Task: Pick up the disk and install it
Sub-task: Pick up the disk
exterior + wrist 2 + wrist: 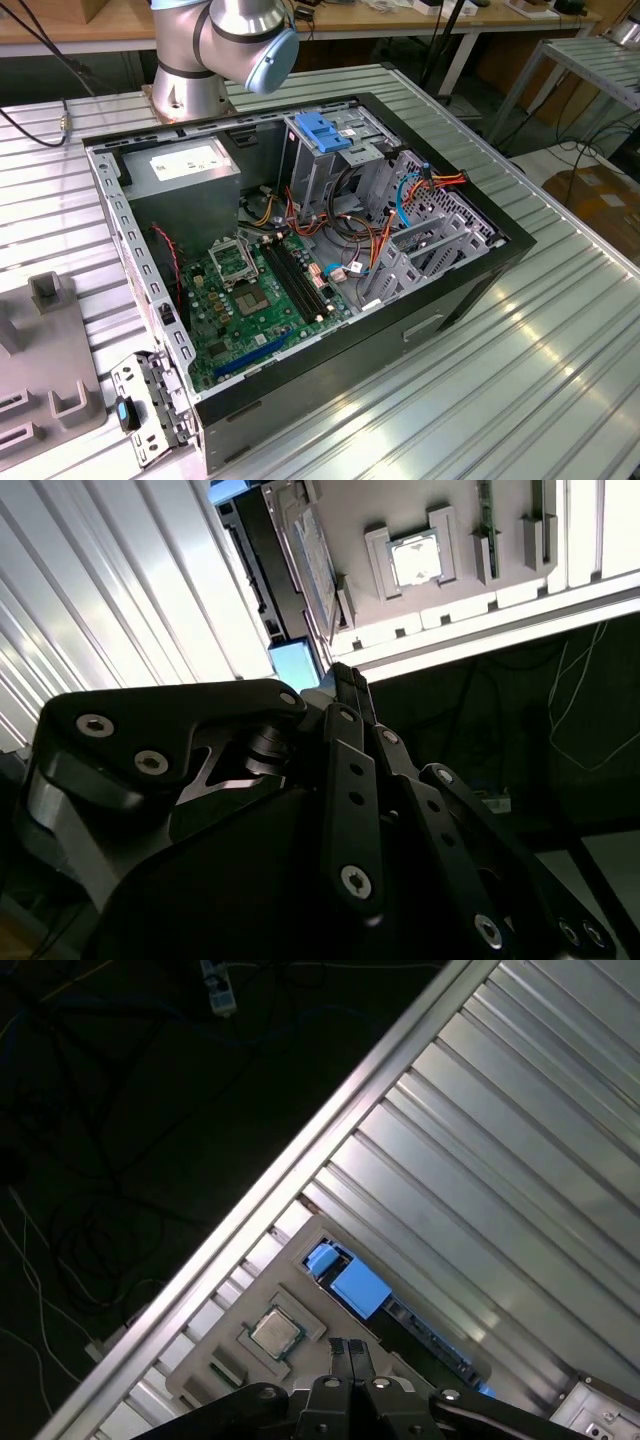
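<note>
In both wrist views the gripper (348, 1351) (348, 677) has its jaws shut tip to tip with nothing between them. It hangs over one end of the disk (356, 1286) (268, 578), well above it and not touching it. The disk is a dark slab with a blue bracket (322, 1258) (296, 664) at its end, and it lies along the edge of a grey holder (297, 1236) (455, 515) on the ribbed metal table (500, 1160) (100, 590). A chip (275, 1331) (415, 560) sits in a square recess of the same holder, just beside the disk. The holder stands near the table's edge, with dark floor and loose cables (60, 1250) beyond it. In the exterior view an open computer case (330, 350) lies on its side on the table (540, 380), its green board (250, 300) facing up. A metal cage with a blue plate (322, 131) on top stands at the case's far end, and red, orange and blue wires (400, 200) run beside it. The arm's base (195, 60) stands behind the case.
</note>
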